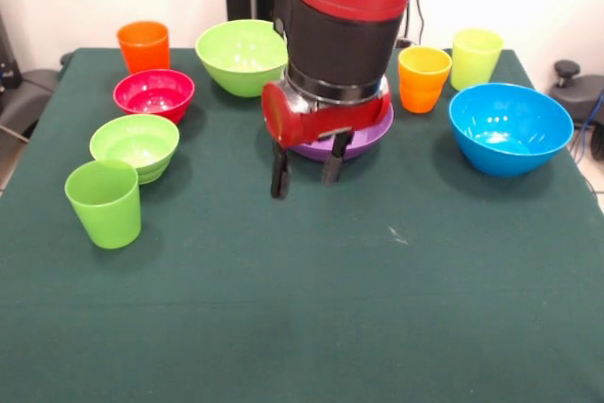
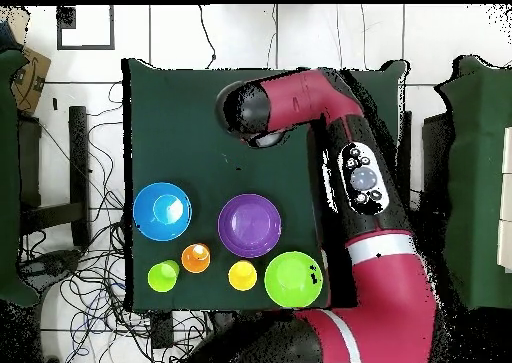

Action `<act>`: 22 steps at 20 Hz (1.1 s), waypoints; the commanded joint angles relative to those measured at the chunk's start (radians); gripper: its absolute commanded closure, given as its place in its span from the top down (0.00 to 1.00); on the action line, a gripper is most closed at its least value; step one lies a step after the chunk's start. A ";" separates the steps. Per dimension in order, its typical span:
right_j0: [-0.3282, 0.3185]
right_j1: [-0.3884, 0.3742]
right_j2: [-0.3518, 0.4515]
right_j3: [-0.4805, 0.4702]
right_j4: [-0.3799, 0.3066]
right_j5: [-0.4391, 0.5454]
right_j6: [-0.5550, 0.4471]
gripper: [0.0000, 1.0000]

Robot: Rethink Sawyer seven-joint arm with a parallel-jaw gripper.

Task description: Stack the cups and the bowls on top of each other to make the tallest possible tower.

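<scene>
Nothing stacked yet; we hover the gripper (image 1: 307, 172) empty, jaws fully open, over bare cloth.

We judge the step as picking a base: the purple bowl (image 1: 373, 138) sits just behind the fingers (image 1: 280, 176), partly hidden by the wrist. We should start with a wide bowl, grip one rim wall, and keep lifts level. Blue bowl (image 1: 511, 127) and large green bowl (image 1: 242, 56) sit well apart from the jaws; green cup (image 1: 104, 203) stands near the table's (image 1: 377, 309) edge.
</scene>
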 commanded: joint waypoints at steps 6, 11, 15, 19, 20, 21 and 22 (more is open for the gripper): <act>0.113 0.110 -0.022 -0.230 -0.004 0.043 0.062 1.00; 0.147 0.092 -0.001 -0.269 0.046 0.126 0.027 1.00; 0.143 0.006 -0.020 -0.143 0.105 0.094 0.043 1.00; 0.162 -0.098 -0.044 0.032 0.150 0.029 0.086 1.00; 0.172 -0.107 -0.047 0.040 0.154 0.029 0.092 1.00; 0.169 -0.140 -0.050 0.098 0.165 0.004 0.099 1.00; 0.165 -0.173 -0.053 0.156 0.175 -0.020 0.105 1.00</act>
